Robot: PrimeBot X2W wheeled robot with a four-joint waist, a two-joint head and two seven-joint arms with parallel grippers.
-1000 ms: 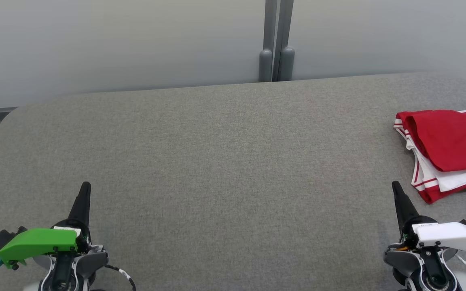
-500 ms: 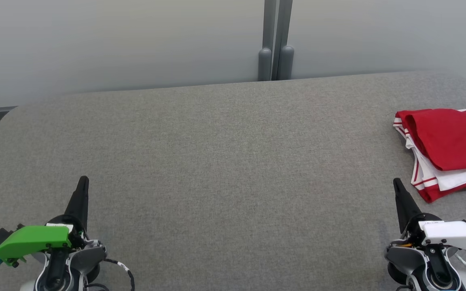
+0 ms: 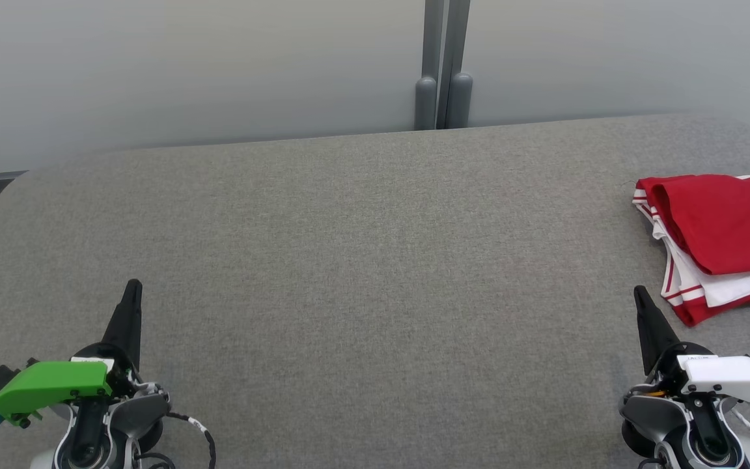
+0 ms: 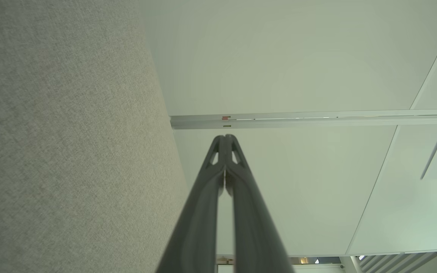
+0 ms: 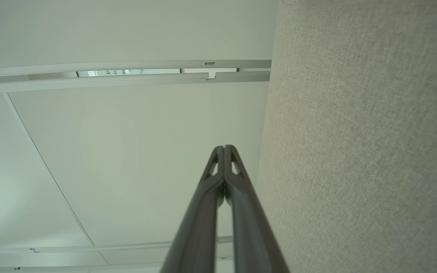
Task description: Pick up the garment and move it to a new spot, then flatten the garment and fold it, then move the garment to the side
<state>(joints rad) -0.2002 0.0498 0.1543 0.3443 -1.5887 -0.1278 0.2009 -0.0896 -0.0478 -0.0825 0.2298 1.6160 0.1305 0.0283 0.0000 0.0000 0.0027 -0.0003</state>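
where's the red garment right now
In the head view, the garment lies folded on the right side of the table, just ahead of the right gripper.

Table (image 3: 375,260): open grey surface is offered across the centre and out to 9 o'clock, so a wide passage is left for either arm. Obstruction at 3 o'clock: a folded red-and-white garment (image 3: 726,228) is laid at the right edge, partly cut off by the frame. The right gripper (image 3: 640,296) is parked at 5 o'clock, near the garment, with a narrow strip of surface left between them. The left gripper (image 3: 133,290) is parked at 7 o'clock, well apart from everything. Beyond the far edge, reach is blocked by wall panels (image 3: 186,65). A grey post (image 3: 443,65) is set at 12 o'clock.
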